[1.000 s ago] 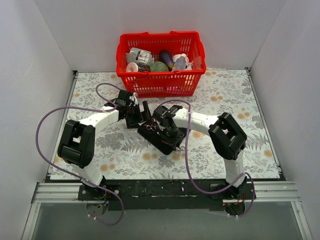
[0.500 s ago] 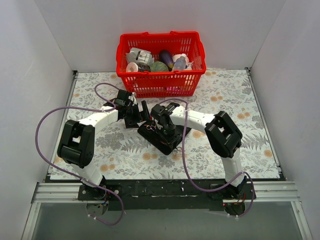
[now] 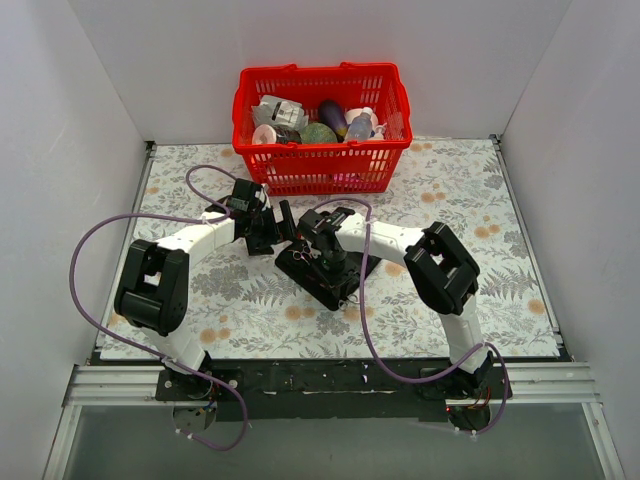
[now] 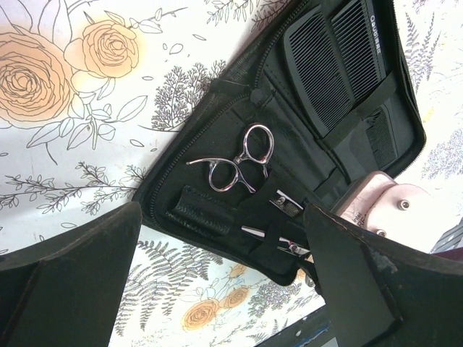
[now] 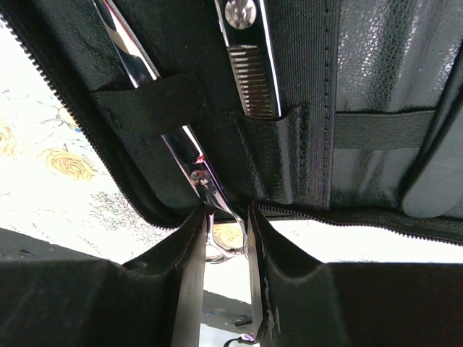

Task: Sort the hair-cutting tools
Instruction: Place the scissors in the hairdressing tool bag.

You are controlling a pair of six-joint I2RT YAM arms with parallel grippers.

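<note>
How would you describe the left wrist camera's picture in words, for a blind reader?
An open black case lies on a floral cloth, holding silver scissors under straps and black combs. The left gripper hangs open above it.

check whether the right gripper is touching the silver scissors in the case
Touching. The right wrist view shows the silver scissors pinched at the handle between the fingers of the right gripper, at the black case's zipped edge.

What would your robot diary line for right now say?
left gripper: open, over case | right gripper: shut on scissors at case edge | comb: under case strap
</note>
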